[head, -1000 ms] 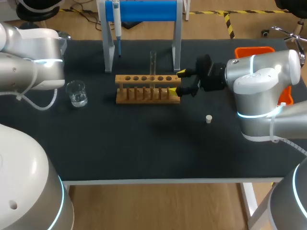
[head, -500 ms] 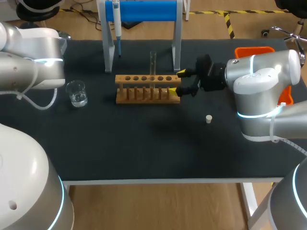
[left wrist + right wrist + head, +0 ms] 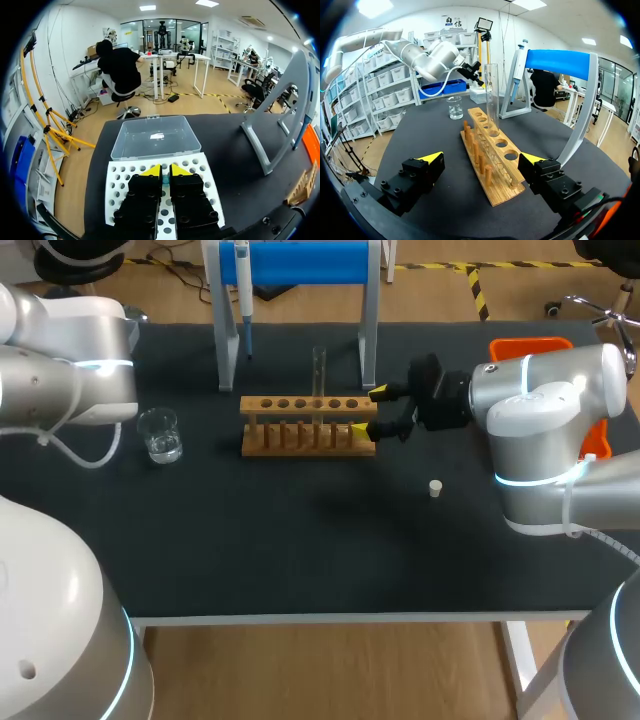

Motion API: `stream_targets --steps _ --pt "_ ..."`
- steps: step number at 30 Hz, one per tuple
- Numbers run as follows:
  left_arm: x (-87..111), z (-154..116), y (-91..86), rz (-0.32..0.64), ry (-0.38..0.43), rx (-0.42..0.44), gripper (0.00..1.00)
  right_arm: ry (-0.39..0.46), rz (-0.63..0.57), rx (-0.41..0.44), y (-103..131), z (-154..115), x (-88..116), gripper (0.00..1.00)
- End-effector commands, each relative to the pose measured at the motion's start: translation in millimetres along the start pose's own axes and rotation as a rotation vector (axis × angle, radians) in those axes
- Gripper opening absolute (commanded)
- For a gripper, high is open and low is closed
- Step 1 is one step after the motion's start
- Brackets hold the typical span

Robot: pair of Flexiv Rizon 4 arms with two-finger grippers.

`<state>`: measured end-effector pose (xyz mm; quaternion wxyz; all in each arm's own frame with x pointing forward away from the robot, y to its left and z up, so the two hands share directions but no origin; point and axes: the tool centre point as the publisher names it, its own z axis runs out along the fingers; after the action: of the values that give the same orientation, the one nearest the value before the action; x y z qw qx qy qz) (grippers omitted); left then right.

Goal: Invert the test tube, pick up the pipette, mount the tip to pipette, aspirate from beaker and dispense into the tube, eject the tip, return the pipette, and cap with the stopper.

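From the head view, the table (image 3: pixel 300 540) is covered by a plain black mat. The right gripper (image 3: pixel 368 410) is spread open, one yellow tip on each side of the near end of the wooden rack (image 3: pixel 300 430), touching nothing. The test tube (image 3: pixel 319 370) stands upright in the rack, just ahead of the fingers. The stopper (image 3: pixel 435 488) lies on the mat to one side of this gripper, and an orange bin (image 3: pixel 540 345) sits behind its arm. The beaker (image 3: pixel 160 434) sits well beyond the rack's far end. The pipette (image 3: pixel 243 295) hangs from the blue stand (image 3: pixel 300 262); any print on it is too small to tell.

From the left wrist, the left gripper (image 3: pixel 165 171) has its fingers drawn together with only a slit between them, holding something small and bluish, over a white tray of holes (image 3: pixel 120 182). A clear box (image 3: pixel 155 137) lies just ahead.

From the right wrist, the rack runs away between the open fingers, the tube about midway along it. The beaker is beyond, and the stand is beside the rack.
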<state>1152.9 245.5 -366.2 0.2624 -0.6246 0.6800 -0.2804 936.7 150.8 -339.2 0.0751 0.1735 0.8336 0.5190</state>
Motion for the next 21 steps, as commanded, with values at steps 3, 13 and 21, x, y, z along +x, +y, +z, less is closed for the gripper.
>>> stream_targets --steps 3,13,21 --pt "-1.6 2.1 -1.1 0.0 0.0 -0.002 0.0 0.001 0.001 0.002 0.3 -0.5 -0.1 1.0" --pt "-1.1 -3.9 -3.6 0.005 -0.005 0.006 0.0 0.001 0.001 0.002 0.3 -0.5 -0.1 1.0" --pt "-2.4 -12.2 -9.1 0.014 -0.02 0.012 0.0 0.001 0.001 0.002 0.3 -0.5 -0.1 1.0"
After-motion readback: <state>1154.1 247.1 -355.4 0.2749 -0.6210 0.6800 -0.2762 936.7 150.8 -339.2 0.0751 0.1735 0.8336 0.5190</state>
